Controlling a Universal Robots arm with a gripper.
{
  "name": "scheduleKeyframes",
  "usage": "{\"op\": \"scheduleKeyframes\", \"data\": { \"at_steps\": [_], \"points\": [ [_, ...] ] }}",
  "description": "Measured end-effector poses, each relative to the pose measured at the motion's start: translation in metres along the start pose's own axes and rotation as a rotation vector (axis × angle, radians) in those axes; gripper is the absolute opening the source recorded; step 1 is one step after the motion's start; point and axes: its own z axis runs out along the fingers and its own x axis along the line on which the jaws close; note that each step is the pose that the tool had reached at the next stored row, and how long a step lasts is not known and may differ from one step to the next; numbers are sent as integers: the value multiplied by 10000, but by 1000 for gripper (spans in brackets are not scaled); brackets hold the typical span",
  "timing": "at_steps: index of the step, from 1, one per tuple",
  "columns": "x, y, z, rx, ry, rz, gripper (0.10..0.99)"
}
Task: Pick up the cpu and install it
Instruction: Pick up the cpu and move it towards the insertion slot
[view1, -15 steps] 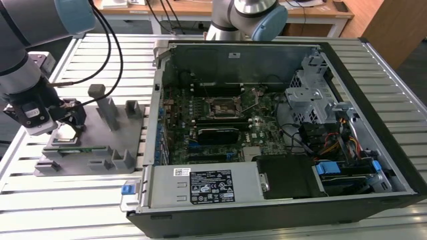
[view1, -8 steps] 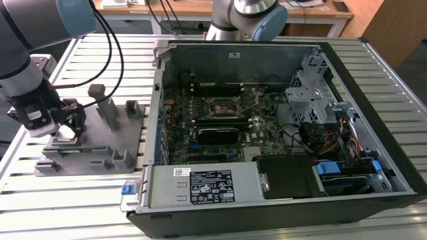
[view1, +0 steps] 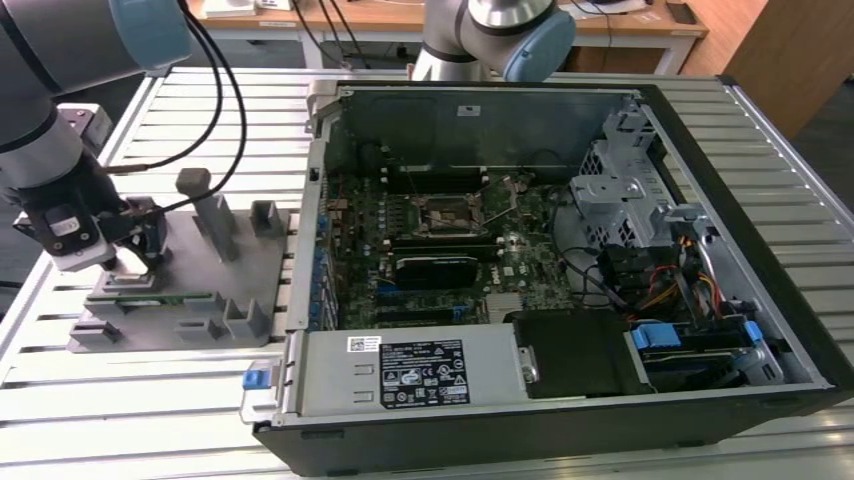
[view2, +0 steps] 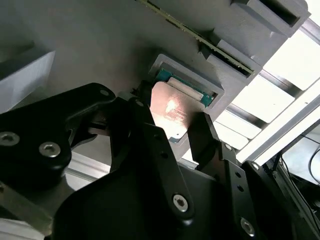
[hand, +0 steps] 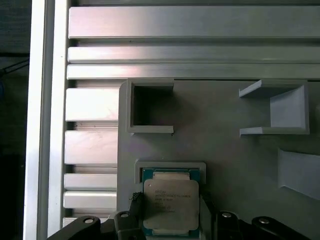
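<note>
The cpu (hand: 171, 204) is sitting in the grey holder's (hand: 225, 150) nest, squarely inside the gripper (view2: 172, 116), whose jaws are pinching its opposite edges. The arm (view1: 54, 150) is reaching steeply downward.

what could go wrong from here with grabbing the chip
The cpu sits snug in a recess of the grey holder, with the gripper right at it; an off-centre grasp might tilt or jam it.
The holder's upright posts stand near the gripper and could get bumped.
The case wall rises between holder and socket; a low carry may clip it.
</note>
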Motion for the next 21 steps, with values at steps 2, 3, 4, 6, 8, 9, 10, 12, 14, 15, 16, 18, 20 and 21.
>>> {"op": "scheduleKeyframes", "data": {
  "at_steps": [2,3,4,6,8,9,10,12,14,15,16,18,20,21],
  "points": [
    [1,3,-48,0,1,0,537],
    [1,5,-74,0,0,0,537],
    [2,7,-105,0,0,0,537],
    [3,12,-176,0,0,0,537],
    [4,15,-233,0,1,0,537],
    [4,17,-259,0,0,1,537],
    [5,19,-284,0,0,0,537],
    [6,22,-329,1,1,0,537],
    [6,25,-380,0,0,0,537],
    [7,27,-407,0,0,0,537],
    [7,28,-434,0,0,0,537],
    [8,32,-486,0,0,0,537],
    [9,36,-542,-1,0,0,537],
    [10,37,-568,0,0,0,537]
  ]
}}
